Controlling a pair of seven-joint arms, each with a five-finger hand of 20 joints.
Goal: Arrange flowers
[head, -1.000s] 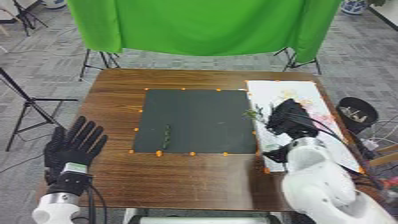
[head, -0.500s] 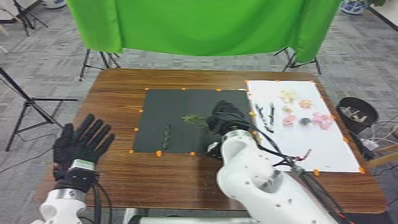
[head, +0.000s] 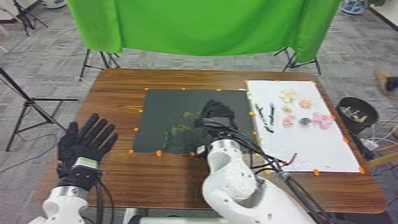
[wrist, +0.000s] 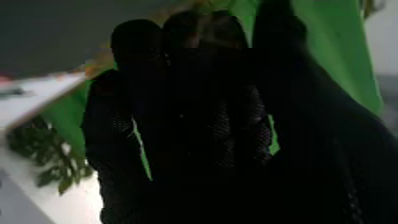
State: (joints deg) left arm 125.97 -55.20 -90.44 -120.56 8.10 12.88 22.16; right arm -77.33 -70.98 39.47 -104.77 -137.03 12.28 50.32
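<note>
Green and feathery, the leafy sprig (head: pixel 185 121) is over the dark mat (head: pixel 169 100), on the left side of the right hand (head: pixel 216 112); you can't tell from here whether its leaves touch the mat. The right hand has its fingers closed on the sprig, and you see its back and forearm over the mat's right part. Near the leaves, toward the mat's left side, you have a slim green stem (head: pixel 166 136) lying lengthwise.

Just to the right of the mat is the white sheet (head: pixel 306 150). On it you have two dark stems (head: pixel 272 115) side by side near its left edge, then a loose group of flower heads: a pale yellow flower (head: pixel 288 95) farthest from you, a peach flower (head: pixel 306 104) nearer, a pink flower (head: pixel 289 120), a grey-green head (head: pixel 306 121) and a larger pink flower (head: pixel 323 120) near the right edge.

Orange markers (head: pixel 160 153) dot the mat's border on the brown wooden counter (head: pixel 191 185). To the left of the mat, the left hand (head: pixel 71 150) has its fingers straight and spread wide; its cuff carries a pale label (head: pixel 86 162), too small for you to read. Beyond the counter hangs a green cloth (head: pixel 204 25).
</note>
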